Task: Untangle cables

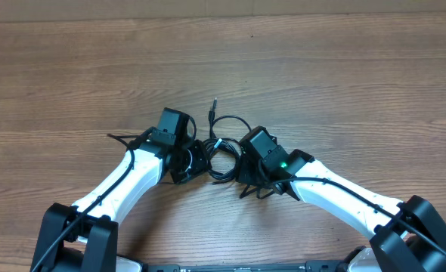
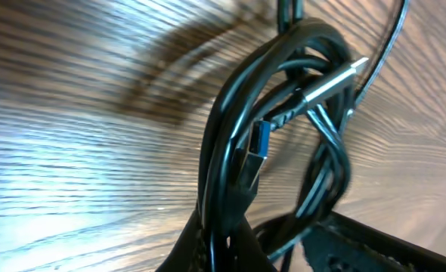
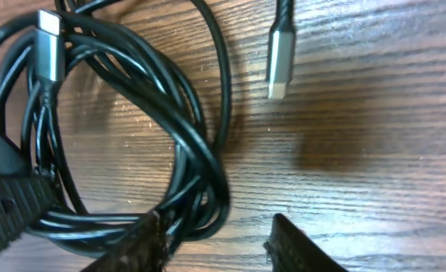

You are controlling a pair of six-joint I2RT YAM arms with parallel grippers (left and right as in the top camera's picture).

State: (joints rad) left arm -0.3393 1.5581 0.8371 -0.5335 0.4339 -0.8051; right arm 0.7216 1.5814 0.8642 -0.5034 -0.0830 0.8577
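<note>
cables (image 1: 223, 148) coiled between both arms | left pincer (image 1: 196, 160) — possibly gripping coil, cannot tell | right pincer (image 3: 219, 230) — fingers apart beside coil | surface (image 1: 321, 75): brown wood-grain

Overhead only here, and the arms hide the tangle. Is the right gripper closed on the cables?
Observer: No. The right wrist view shows the right gripper open, with bare table between its fingers. The cables lie against one finger.
Operator: Any plugs buried in the coil?
Observer: A silver plug lies across the coil's strands.
Operator: Anything on the left side?
Observer: The left wrist view shows a blue USB plug inside the knot.
</note>
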